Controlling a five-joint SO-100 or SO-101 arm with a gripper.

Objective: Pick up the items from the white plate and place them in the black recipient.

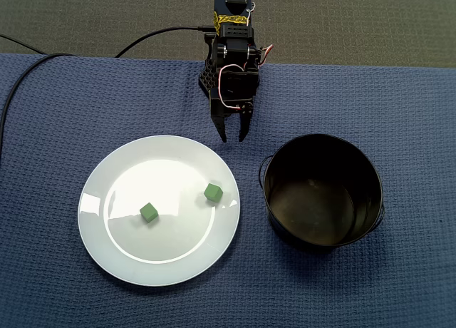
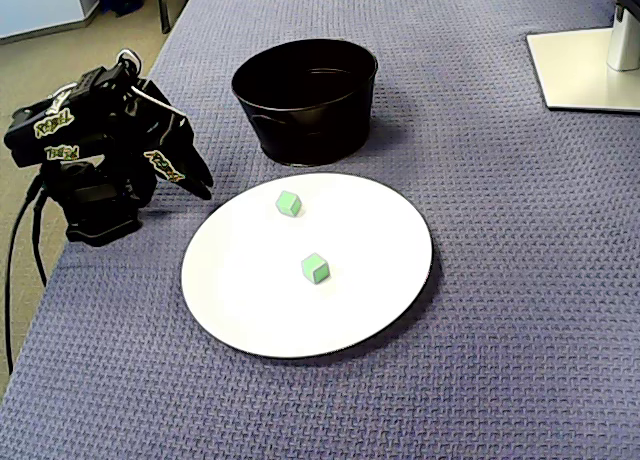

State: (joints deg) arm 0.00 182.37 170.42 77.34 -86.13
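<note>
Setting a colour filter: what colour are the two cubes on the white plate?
Green. Both cubes show clearest in a fixed view.

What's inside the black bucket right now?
Nothing seen: the black bucket shows a bare floor from above; from the side its wall hides the floor. Both green cubes lie on the white plate.

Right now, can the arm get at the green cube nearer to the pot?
Probably yes: the end effector hangs just outside the plate, the cube lies uncovered on it, and nothing stands between them.
</note>
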